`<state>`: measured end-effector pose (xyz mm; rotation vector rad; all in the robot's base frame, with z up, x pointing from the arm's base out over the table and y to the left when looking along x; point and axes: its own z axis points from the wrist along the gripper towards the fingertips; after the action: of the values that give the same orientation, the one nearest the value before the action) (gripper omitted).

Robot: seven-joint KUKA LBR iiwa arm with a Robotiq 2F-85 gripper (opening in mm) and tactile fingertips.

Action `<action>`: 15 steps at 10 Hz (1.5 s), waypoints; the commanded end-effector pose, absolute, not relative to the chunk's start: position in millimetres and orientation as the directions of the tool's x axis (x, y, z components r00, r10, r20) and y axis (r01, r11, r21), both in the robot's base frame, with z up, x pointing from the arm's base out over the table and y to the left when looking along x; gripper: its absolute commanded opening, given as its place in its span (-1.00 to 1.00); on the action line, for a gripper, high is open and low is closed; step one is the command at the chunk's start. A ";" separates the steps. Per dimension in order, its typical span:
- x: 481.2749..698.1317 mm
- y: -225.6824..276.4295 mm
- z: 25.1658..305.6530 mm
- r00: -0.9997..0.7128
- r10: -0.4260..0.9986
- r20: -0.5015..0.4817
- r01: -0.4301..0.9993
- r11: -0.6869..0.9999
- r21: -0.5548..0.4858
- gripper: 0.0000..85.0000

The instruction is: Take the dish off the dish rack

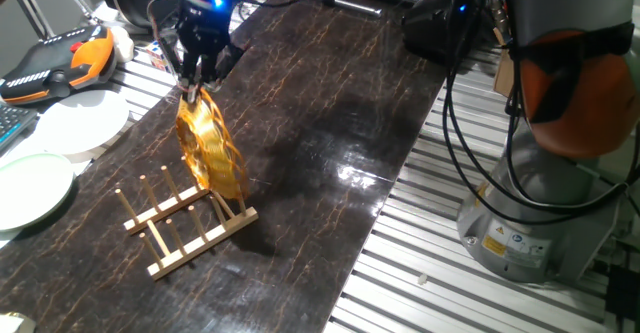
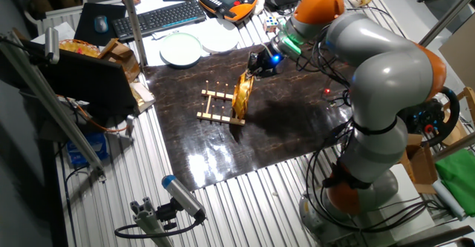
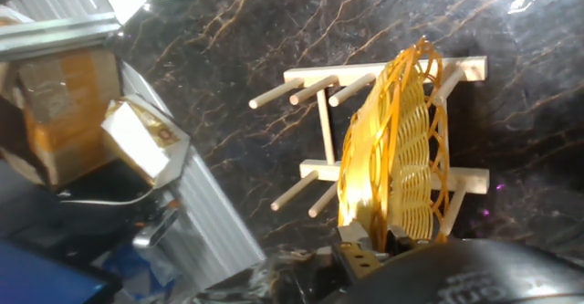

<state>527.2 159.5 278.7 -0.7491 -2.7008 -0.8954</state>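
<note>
The dish (image 1: 210, 148) is a shiny golden-yellow wire bowl standing on edge between the pegs at the right end of the dish rack (image 1: 185, 228), a small light wooden rack on the dark marble mat. My gripper (image 1: 193, 88) is straight above it, shut on the top of its rim. In the other fixed view the dish (image 2: 243, 95) stands at the right end of the rack (image 2: 219, 106) under the gripper (image 2: 256, 70). In the hand view the fingers (image 3: 358, 254) pinch the rim of the dish (image 3: 397, 149), with the rack's pegs (image 3: 319, 121) beyond.
A flat white plate (image 1: 80, 121) and a pale green plate (image 1: 30, 188) lie left of the mat. An orange-black pendant (image 1: 60, 58) lies behind them. The arm's base (image 1: 540, 203) stands at the right. Cardboard boxes (image 3: 82, 112) sit past the mat's edge.
</note>
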 end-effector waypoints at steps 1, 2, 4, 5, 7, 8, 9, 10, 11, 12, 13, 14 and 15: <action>527.2 154.9 285.8 -0.848 0.403 0.343 0.529 0.681 0.507 -0.98; 528.1 149.5 290.9 -0.848 0.402 0.347 0.530 0.679 0.509 -0.98; 529.5 138.4 300.9 -0.847 0.401 0.349 0.531 0.669 0.520 -0.98; 528.8 134.6 304.6 -0.840 0.408 0.359 0.543 0.644 0.539 -0.98; 527.8 125.4 312.9 -0.831 0.415 0.370 0.556 0.617 0.557 -0.98; 527.2 118.4 317.7 -0.833 0.416 0.365 0.553 0.627 0.549 -0.98; 527.0 111.9 321.3 -0.838 0.417 0.351 0.546 0.641 0.539 -0.98; 529.2 104.4 323.7 -0.850 0.411 0.329 0.526 0.673 0.520 -0.98; 533.4 95.2 323.0 -0.882 0.386 0.271 0.470 0.757 0.453 -0.98; 540.1 82.7 318.3 -0.917 0.341 0.205 0.395 0.843 0.365 -0.98; 546.2 70.5 312.6 -0.939 0.299 0.170 0.340 0.885 0.318 -0.98; 551.7 58.1 307.0 -0.953 0.264 0.148 0.298 0.909 0.293 -0.98; 555.3 45.5 302.1 -0.966 0.226 0.124 0.250 0.936 0.248 -0.98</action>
<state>556.3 52.5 300.8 -0.4542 -2.9375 -0.6492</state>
